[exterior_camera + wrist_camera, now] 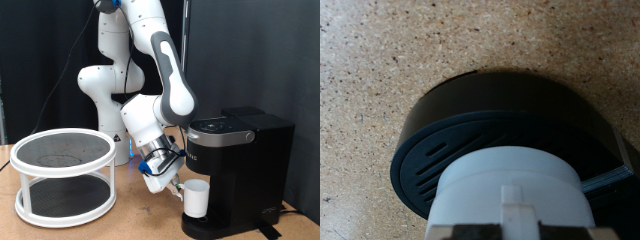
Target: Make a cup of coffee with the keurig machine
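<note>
— Start on the exterior view's left: what's there?

— A white two-tier round rack (62,175) on the wooden table (130,215), well away from the work. Nothing to do with the coffee, I'd say.

— And moving right?

— The arm bends down, and its gripper (170,178) sits low, just at the nine o'clock side of the cup (195,198). The cup stands upright on the drip tray (225,228) of the keurig machine (240,170), under the brew head, lid down.

— Is the gripper holding the cup?

— I can't say for certain. From the side it's touching or right up against it, but the fingers blur into the cup's edge. They're closed, it seems on the cup's handle.

— Does the wrist view help?

— A bit. It looks down along the hand: the cup (510,195) fills the lower middle, right at the fingers, with the black slotted drip tray (430,165) behind it. Both fingertips show at the bottom edge.

— So what matters?

— The cup lies at three o'clock from the hand, its axis vertical, already seated on the tray.
</note>
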